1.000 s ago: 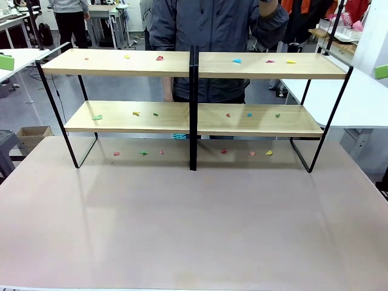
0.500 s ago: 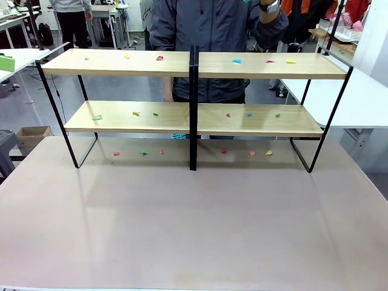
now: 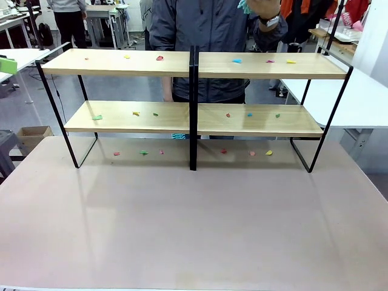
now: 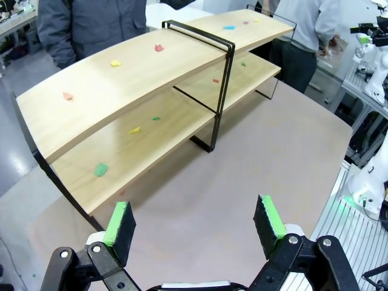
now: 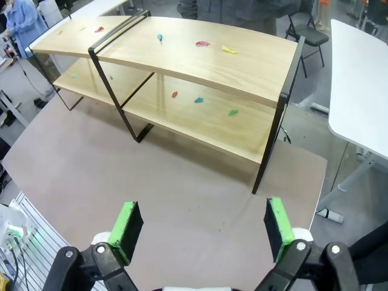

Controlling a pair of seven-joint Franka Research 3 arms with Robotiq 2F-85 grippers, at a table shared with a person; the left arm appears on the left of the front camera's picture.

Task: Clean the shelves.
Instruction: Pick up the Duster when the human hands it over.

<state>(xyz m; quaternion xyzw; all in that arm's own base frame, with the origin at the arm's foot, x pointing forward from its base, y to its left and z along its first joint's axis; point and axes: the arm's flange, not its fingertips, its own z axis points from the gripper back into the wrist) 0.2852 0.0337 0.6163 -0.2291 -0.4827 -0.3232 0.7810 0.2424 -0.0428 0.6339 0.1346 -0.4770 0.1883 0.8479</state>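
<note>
Item: the shelves, two tiers, standing on the beige tabletop well ahead of both sets of jaws, apart from each. We note small coloured scraps, possibly paper, on both boards. Left gripper: jaws spread wide, holding nothing. Right gripper: likewise released, empty

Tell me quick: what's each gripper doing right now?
Left gripper: open, holding nothing.
Right gripper: open, holding nothing.
</note>
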